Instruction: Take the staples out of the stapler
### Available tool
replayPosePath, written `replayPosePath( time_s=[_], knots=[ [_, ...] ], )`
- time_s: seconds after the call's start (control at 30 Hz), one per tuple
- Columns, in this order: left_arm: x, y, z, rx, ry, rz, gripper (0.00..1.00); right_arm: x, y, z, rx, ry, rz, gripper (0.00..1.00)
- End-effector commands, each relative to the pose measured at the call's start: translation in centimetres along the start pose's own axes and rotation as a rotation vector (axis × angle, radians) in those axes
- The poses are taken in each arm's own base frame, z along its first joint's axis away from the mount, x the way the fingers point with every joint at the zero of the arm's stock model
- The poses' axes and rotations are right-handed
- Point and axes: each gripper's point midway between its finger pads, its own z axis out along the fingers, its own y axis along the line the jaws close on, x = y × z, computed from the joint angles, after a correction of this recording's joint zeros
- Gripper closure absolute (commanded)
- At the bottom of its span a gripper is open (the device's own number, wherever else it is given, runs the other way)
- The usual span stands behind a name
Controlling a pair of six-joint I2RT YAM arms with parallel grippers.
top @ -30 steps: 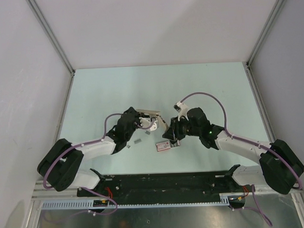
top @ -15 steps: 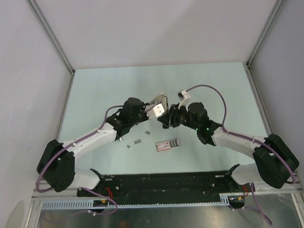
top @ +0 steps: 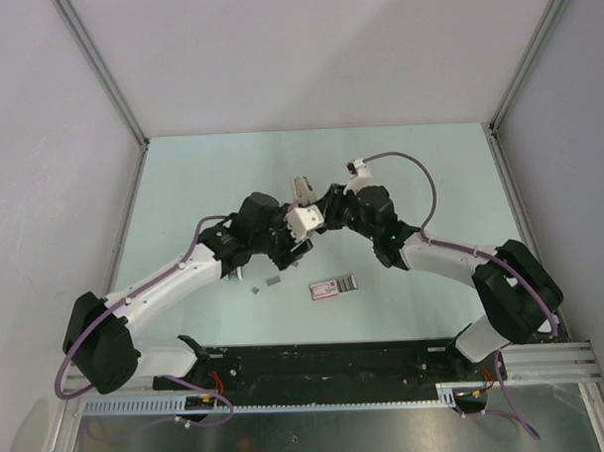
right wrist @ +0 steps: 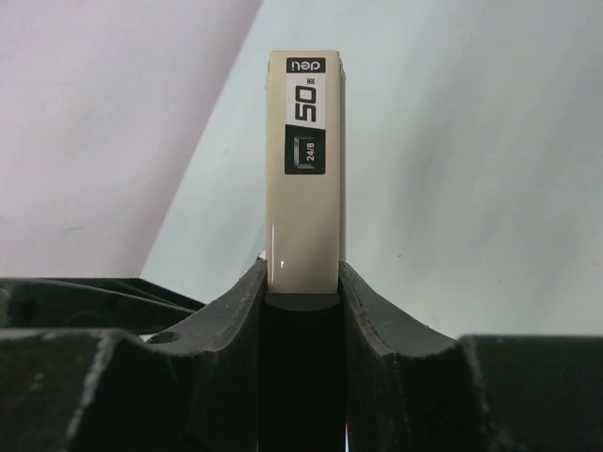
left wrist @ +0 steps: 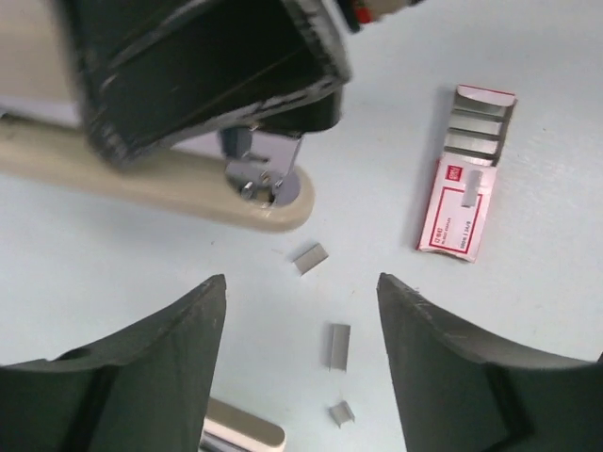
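- The counter [top: 201, 180] is pale green. Both arms reach in from the near edge and meet over its middle.
- The right hand [right wrist: 301, 273] is clenched on the stapler [right wrist: 304, 169], gripping the cream body by its two long sides. The labelled end sticks out past the fingertips, up off the counter.
- The left hand [left wrist: 300, 311] is released, with its fingers spread and nothing between them. It hangs just beside the stapler, whose cream base and metal hinge fill the top of the left wrist view. I cannot tell whether the black bulk over that base is the stapler's top part or a finger of the right hand.
- A pink-and-grey box [left wrist: 462, 212] lies flat on the counter with its flap open, near the arms but apart from both hands.
- The staples [left wrist: 309, 257] lie as a few short silvery pieces on the bare counter below the stapler. Another short piece rests on the box. Whether any remain in the magazine is hidden.
- Handling, as I judge it:
  - The stapler is light, rigid and smooth-sided, so it could twist in a narrow grip.
  - The flat sides of the base are the safest hold, leaving the sprung top free to swing.
  - The staples are thin and brittle and snap into bits.
  - They lie flat, so they are best pinched across the long edges.
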Motion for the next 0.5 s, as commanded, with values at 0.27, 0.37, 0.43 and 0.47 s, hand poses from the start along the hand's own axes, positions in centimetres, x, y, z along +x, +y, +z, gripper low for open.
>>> replayPosePath(
  time_s=[0.27, 0.37, 0.43, 0.47],
  knots=[
    [-0.2, 7.1, -7.2, -0.226, -0.074, -0.159, 0.01, -3.0, -2.1, 4.6, 0.198, 0.002, -0.294, 1.00],
    [1.2, 5.6, -7.0, -0.174, -0.038, -0.153, 0.01, -2.0, -3.5, 6.3, 0.249, 0.054, -0.372, 1.00],
    [2.1, 4.5, -6.8, -0.124, -0.017, -0.134, 0.00, -1.0, -4.3, 7.4, 0.280, 0.094, -0.417, 1.00],
    [2.4, 4.0, -6.6, -0.106, -0.008, -0.125, 0.01, -0.6, -4.7, 7.9, 0.295, 0.111, -0.432, 1.00]
  ],
)
